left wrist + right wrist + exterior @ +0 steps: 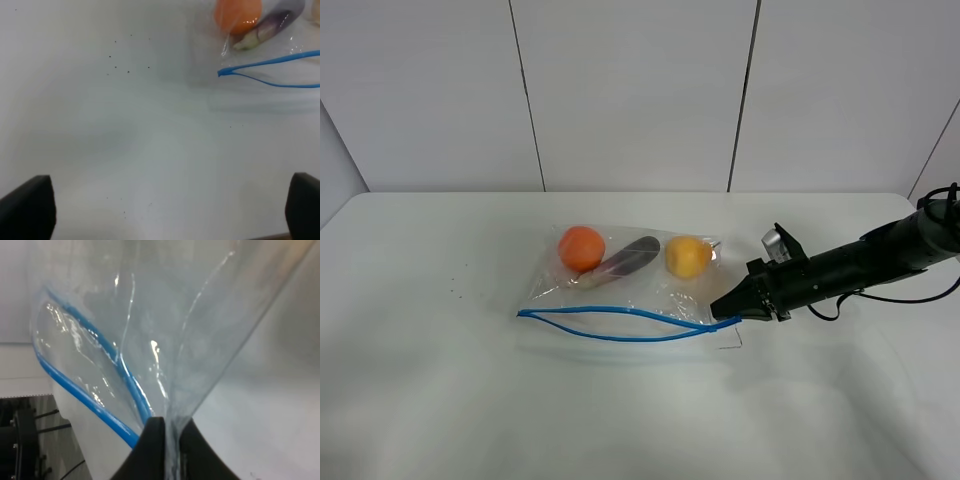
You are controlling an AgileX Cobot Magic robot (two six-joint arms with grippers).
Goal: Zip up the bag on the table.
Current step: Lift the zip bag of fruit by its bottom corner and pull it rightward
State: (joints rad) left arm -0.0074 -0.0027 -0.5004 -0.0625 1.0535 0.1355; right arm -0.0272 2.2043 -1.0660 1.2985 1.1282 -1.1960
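The clear bag lies mid-table on the white table, holding an orange, a purple vegetable and a yellow fruit. Its blue zipper strip gapes open along the near edge. My right gripper is shut on the bag's right end by the zipper; in the right wrist view its fingers pinch the plastic beside the two blue strips. My left gripper is open and empty over bare table, away from the zipper's left end. The left arm is out of the high view.
The right arm stretches in from the right edge with cables behind it. A white panelled wall stands behind the table. Small dark specks dot the tabletop left of the bag.
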